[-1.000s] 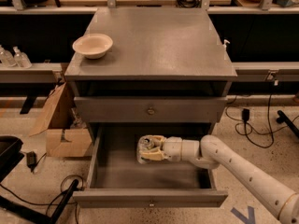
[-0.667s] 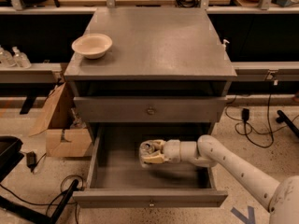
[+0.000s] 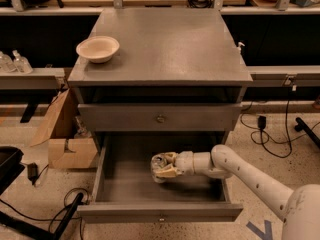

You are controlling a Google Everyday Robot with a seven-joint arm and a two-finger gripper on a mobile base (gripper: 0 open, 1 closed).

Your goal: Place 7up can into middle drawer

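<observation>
Where the view began at the bottom edge, the middle drawer (image 3: 120, 212) stood pulled well out of the grey cabinet (image 3: 165, 39), its plain front nearest the camera and its shallow tray open to sight. From the lower right, the white arm (image 3: 250, 176) reached leftward over the drawer's right wall and into the tray. At its end the gripper (image 3: 160, 171) sat low inside the drawer, near the middle, with its cream fingers (image 3: 169, 172) opening about the 7up can (image 3: 157, 161), which lay tilted between them; whether the can touched the drawer floor could not be told. Behind it, the uppermost drawer front (image 3: 125, 117) was shut. Left of the cabinet a cardboard box (image 3: 67, 149) stood on the floor. Farther back, a cream bowl (image 3: 98, 48) rested on the cabinet's top near its left edge.
</observation>
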